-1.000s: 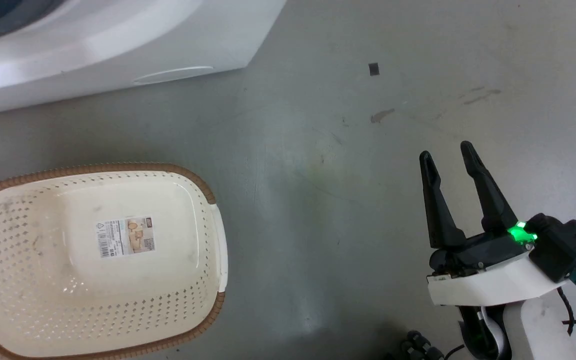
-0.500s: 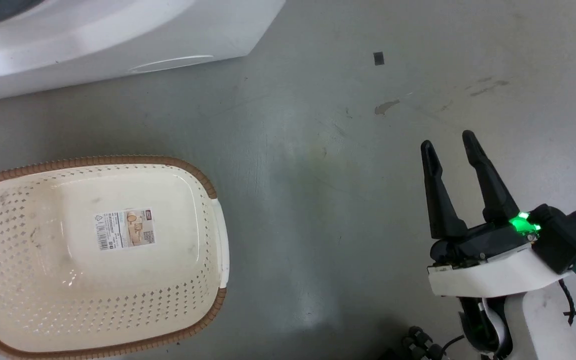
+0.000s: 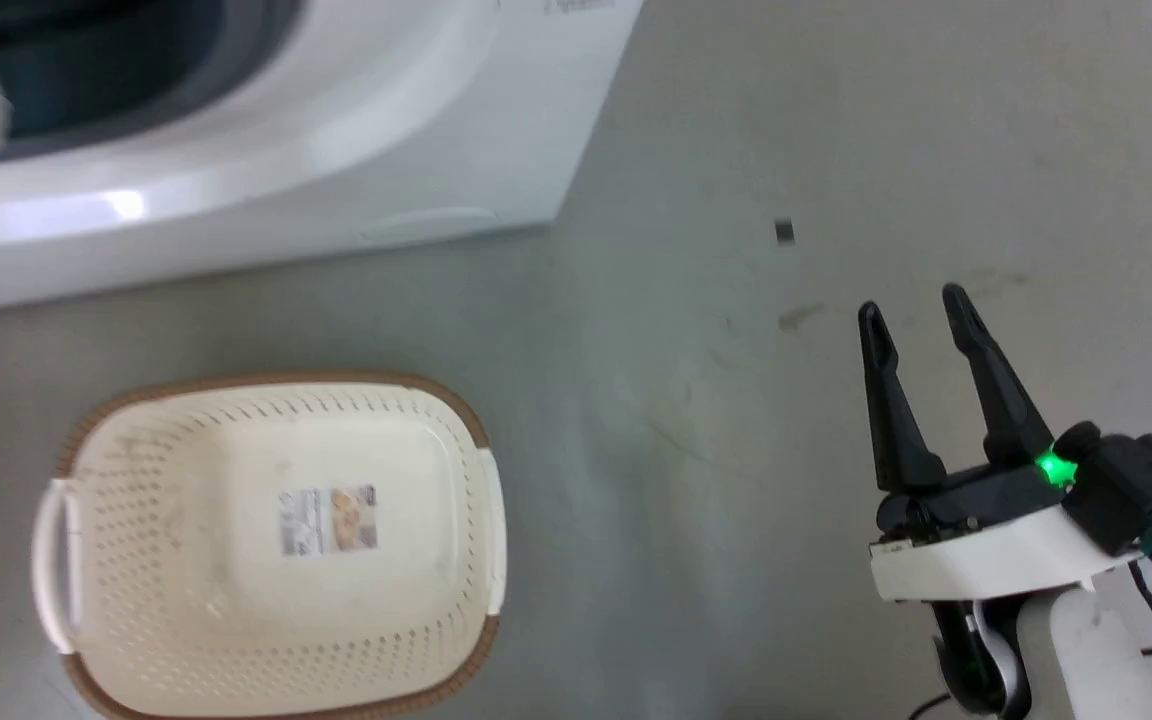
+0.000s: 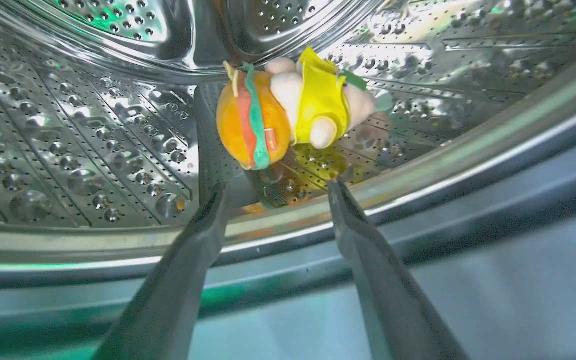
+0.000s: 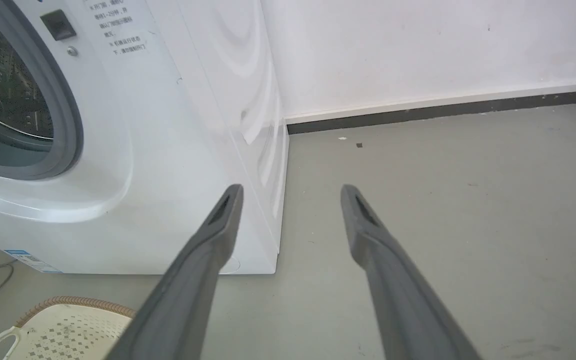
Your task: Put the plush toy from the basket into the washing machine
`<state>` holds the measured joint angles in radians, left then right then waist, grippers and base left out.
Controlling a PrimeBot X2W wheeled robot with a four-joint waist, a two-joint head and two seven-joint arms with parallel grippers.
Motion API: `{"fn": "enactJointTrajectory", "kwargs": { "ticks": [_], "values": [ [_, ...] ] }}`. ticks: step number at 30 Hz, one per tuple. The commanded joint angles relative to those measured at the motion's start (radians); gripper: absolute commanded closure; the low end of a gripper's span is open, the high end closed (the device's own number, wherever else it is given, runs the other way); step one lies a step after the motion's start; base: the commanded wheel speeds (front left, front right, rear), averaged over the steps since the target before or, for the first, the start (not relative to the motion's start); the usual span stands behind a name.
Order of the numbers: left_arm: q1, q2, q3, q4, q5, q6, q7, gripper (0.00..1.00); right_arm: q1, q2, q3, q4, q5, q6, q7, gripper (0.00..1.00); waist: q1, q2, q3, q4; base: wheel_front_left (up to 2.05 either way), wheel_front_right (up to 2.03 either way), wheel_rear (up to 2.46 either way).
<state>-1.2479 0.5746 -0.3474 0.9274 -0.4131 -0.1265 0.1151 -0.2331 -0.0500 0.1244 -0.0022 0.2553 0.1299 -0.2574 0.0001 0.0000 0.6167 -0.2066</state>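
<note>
Left wrist view: orange and pale, yellow-bibbed plush toy [image 4: 293,110] is lying upper centre in the steel drum [image 4: 93,150], just beyond left gripper's [image 4: 277,189] wide-apart fingers pointing in.

cream basket [image 3: 186,500] on the grey floor [image 3: 696,450] before the white washing machine [image 3: 356,120], right gripper [image 3: 914,304] well aside, fingers apart

Glossy steel washing machine drum [image 4: 93,150] (perforated); soft plush toy [image 4: 290,107]
</note>
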Motion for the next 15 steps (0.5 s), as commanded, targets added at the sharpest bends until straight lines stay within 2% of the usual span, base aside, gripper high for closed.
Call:
{"fn": "enactJointTrajectory", "kwargs": {
  "ticks": [1,12,15],
  "values": [
    [0.025,-0.006,-0.006,0.003,-0.01,-0.004,-0.016,0.0,0.014,0.0,-0.005,0.005,-0.009,0.001,-0.004,0.0,-0.0001,0.0,-0.093,0.041,0.0,0.0,0.0],
    [0.317,-0.112,-0.046,-0.03,-0.103,-0.003,-0.27,0.0,0.133,0.0,-0.055,0.031,-0.064,0.001,-0.004,0.0,-0.0001,0.0,-0.375,0.152,0.0,0.0,0.0],
    [0.401,-0.14,-0.033,-0.07,-0.123,0.014,-0.327,0.0,0.168,0.0,-0.069,0.033,-0.073,0.001,-0.004,0.0,-0.0001,0.0,-0.43,0.181,0.0,0.0,0.0]
  ]
}}
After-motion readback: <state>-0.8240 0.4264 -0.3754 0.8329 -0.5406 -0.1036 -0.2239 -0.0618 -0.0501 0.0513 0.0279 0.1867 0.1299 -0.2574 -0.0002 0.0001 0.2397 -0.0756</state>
